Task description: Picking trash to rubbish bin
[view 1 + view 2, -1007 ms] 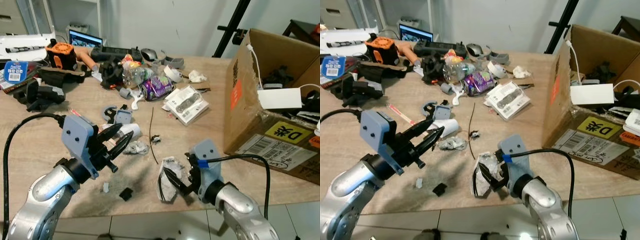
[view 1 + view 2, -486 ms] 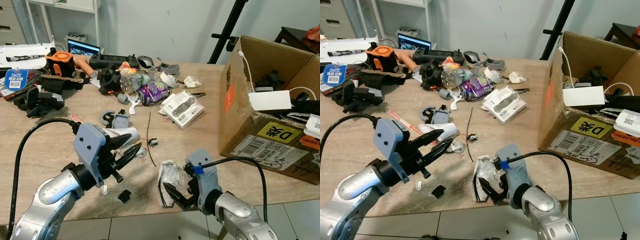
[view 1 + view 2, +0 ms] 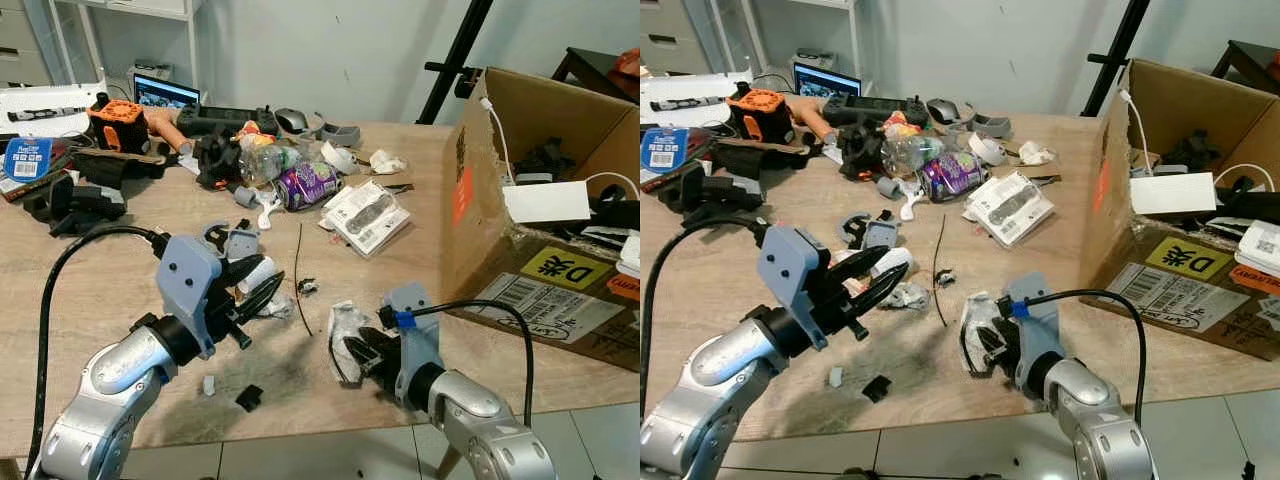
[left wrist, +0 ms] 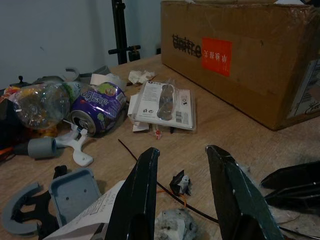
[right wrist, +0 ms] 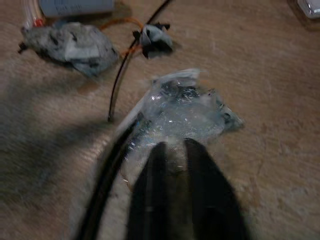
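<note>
A crumpled clear plastic wrapper (image 3: 345, 330) with a black cord looped beside it lies near the table's front edge. My right gripper (image 3: 362, 350) is shut on its near end; the wrist view shows the two fingers (image 5: 155, 170) pinched together on the wrapper (image 5: 180, 107). My left gripper (image 3: 262, 290) is open and well above the table. It points at a small grey crumpled wad (image 3: 279, 303), which sits just below the spread fingers (image 4: 142, 190) in the left wrist view. A white paper roll (image 3: 256, 272) lies beside that gripper.
A large open cardboard box (image 3: 470, 190) holding cables and cartons stands at the right. A purple can (image 3: 310, 183), a plastic bottle (image 3: 262, 160), a blister pack (image 3: 372, 212) and tools crowd the table's back. A thin black wire (image 3: 300, 270) and small scraps (image 3: 249, 397) lie in front.
The camera has shifted. My left gripper has moved forward and right, closer to the grey wad. My right gripper stays on the wrapper and has drawn it slightly in from the edge.
</note>
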